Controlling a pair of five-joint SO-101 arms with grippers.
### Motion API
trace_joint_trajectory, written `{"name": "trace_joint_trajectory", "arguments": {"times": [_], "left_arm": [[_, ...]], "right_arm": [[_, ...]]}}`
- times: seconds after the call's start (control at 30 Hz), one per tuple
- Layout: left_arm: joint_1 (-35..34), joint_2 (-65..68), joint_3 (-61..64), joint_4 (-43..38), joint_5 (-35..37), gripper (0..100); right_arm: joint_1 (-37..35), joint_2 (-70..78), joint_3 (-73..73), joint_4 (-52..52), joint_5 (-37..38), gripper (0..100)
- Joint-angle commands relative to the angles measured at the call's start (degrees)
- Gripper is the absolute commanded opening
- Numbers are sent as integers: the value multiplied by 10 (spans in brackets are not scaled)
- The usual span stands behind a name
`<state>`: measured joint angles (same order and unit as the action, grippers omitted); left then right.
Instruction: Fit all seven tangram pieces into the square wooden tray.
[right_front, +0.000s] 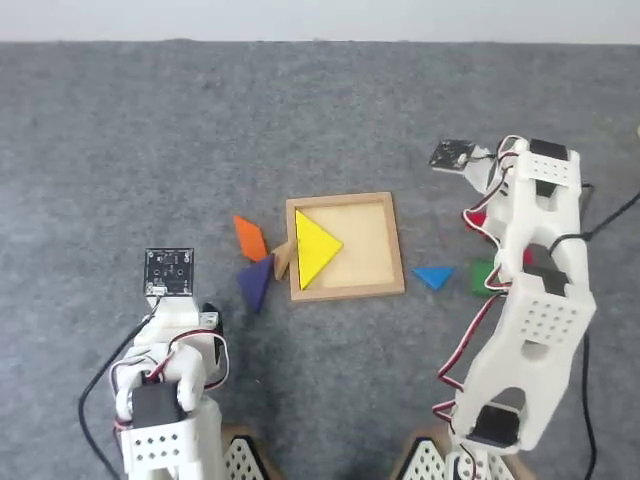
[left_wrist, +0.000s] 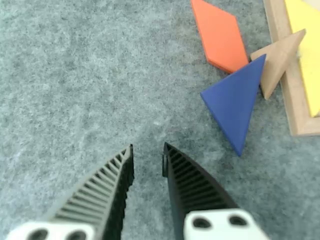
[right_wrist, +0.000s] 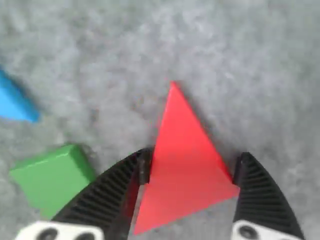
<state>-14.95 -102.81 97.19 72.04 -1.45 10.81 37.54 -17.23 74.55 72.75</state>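
One piece, the yellow triangle (right_front: 315, 248), lies in the tray (right_front: 340, 200). From above, the orange piece (right_front: 249, 238) and navy triangle (right_front: 256, 282) sit just left of the tray, a tan triangle (right_front: 282, 260) leans on its left rim, and the cyan triangle (right_front: 434, 276) and green square (right_front: 482, 277) lie to its right. At my left wrist, my left hand (left_wrist: 148, 148) hangs released and empty over bare counter (left_wrist: 75, 75), left of the tray near the navy triangle. At my right wrist, my right hand (right_wrist: 194, 156) is open around the red triangle (right_wrist: 185, 165), right of the tray beside the green square. I judge this the pickup. Next I must close on it, lift it clear and turn it to fit beside the yellow triangle.
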Motion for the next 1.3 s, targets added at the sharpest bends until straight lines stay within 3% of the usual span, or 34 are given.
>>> {"name": "trace_joint_trajectory", "arguments": {"times": [0.0,0.47,1.0,1.17,1.27], "left_arm": [[-4,-11,-7,2,-1,93],[-4,-11,-7,2,-1,93],[-4,-11,-7,2,-1,93],[-4,-11,-7,2,-1,93],[-4,-11,-7,2,-1,93]], "right_arm": [[26,-52,-30,-12,-54,289],[68,-28,-47,-43,-306,286],[75,-69,-69,-43,-526,284],[73,-50,-67,-11,-553,290],[73,-21,-78,-14,-556,348]]}}
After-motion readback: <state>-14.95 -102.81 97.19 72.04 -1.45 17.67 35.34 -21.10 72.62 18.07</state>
